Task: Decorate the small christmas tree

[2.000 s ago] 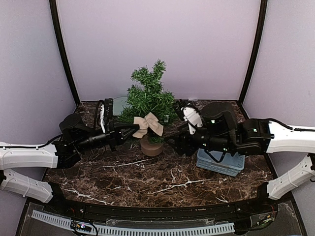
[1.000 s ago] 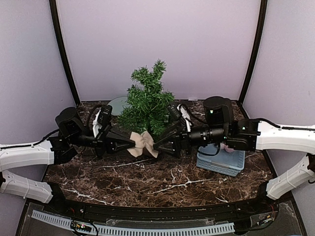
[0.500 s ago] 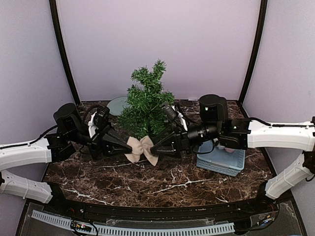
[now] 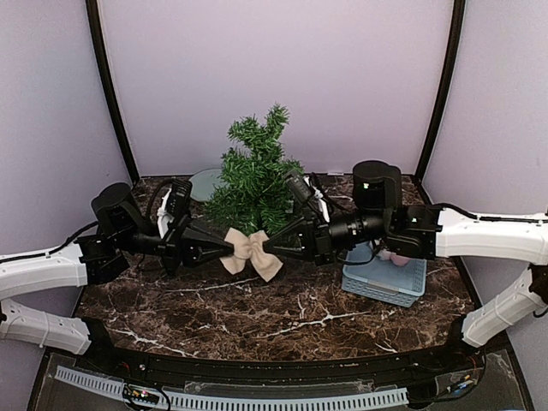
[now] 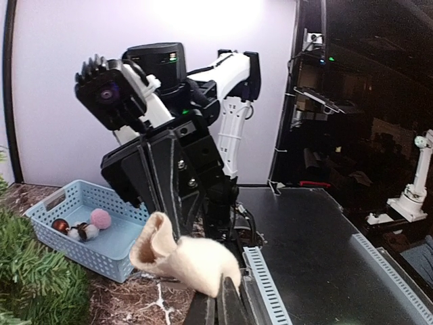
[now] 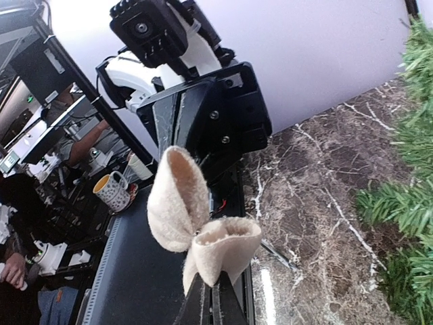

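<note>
Clamped beige bow [image 4: 251, 254] at opposite ends with left jaws and right jaws fully closed, just before small christmas tree [image 4: 257, 171], above table [image 4: 257, 317].

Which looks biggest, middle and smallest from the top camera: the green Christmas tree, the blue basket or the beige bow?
1. Bristly green Christmas tree, clearly largest.
2. Light blue plastic basket, partly hidden by the right arm.
3. Beige fabric bow, smallest.
</note>
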`<state>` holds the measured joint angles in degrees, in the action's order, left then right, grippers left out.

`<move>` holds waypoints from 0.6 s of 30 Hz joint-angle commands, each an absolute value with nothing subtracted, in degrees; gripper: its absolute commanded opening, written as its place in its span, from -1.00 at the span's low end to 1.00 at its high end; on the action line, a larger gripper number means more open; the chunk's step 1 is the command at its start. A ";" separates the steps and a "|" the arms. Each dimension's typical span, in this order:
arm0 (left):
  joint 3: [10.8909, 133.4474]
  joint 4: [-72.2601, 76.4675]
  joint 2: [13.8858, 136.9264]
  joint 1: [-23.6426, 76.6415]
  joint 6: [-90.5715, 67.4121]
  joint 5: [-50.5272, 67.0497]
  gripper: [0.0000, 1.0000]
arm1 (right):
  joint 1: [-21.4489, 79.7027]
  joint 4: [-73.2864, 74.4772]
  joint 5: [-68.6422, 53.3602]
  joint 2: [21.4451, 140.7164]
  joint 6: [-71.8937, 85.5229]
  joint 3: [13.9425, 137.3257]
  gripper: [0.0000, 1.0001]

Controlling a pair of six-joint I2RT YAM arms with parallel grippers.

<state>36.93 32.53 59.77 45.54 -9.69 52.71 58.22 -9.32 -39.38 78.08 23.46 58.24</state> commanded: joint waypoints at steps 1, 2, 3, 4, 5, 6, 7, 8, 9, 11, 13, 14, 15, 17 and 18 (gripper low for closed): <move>34.68 29.75 56.80 45.49 -10.93 41.67 -1.00 | 57.91 -7.68 -26.23 75.39 22.99 57.62 -1.00; 34.11 29.25 56.26 45.30 -11.04 40.04 -1.00 | 57.92 -7.57 -22.78 75.31 23.58 57.23 -1.00; 33.76 28.32 55.99 45.19 -11.06 37.10 -1.00 | 58.03 -7.58 -19.80 75.59 24.15 57.04 -1.00; 33.16 27.78 55.50 44.83 -11.07 35.34 -1.00 | 58.18 -7.30 -17.13 76.05 24.44 57.30 -1.00; 32.93 26.59 55.35 44.61 -11.18 31.82 -1.00 | 58.47 -6.58 -14.70 76.89 24.64 58.14 -1.00; 32.69 25.99 55.10 44.24 -11.22 30.10 -1.00 | 58.91 -5.95 -12.96 78.01 24.64 58.97 -1.00; 32.69 24.67 55.06 44.01 -11.20 26.91 -1.00 | 59.46 -5.34 -10.90 79.70 24.85 60.00 -1.00; 32.89 23.94 55.21 43.67 -11.14 25.54 -1.00 | 60.02 -5.05 -8.88 80.57 25.18 60.98 -1.00; 33.15 22.40 55.38 43.44 -11.02 22.95 -1.00 | 60.53 -5.18 -8.00 82.43 25.44 62.14 -1.00; 34.00 20.42 56.51 43.23 -10.85 20.44 -1.00 | 62.01 -4.45 -4.51 85.06 25.66 64.54 -1.00; 34.79 19.02 57.58 42.87 -11.42 18.07 -1.00 | 63.41 -3.37 -1.55 87.21 25.75 66.81 -1.00; 35.13 18.31 57.79 42.62 -11.73 16.82 -1.00 | 64.06 -2.19 0.89 88.09 25.77 67.82 -1.00; 35.11 18.17 58.13 42.07 -12.51 16.32 -1.00 | 64.66 -1.79 2.41 88.79 25.86 68.45 -1.00; 34.78 17.96 58.52 40.83 -14.12 14.88 -1.00 | 65.26 -0.26 7.45 89.78 26.87 69.65 -1.00; 34.66 18.18 58.66 40.37 -14.62 14.40 -1.00 | 65.43 0.63 9.42 90.23 27.01 70.09 -1.00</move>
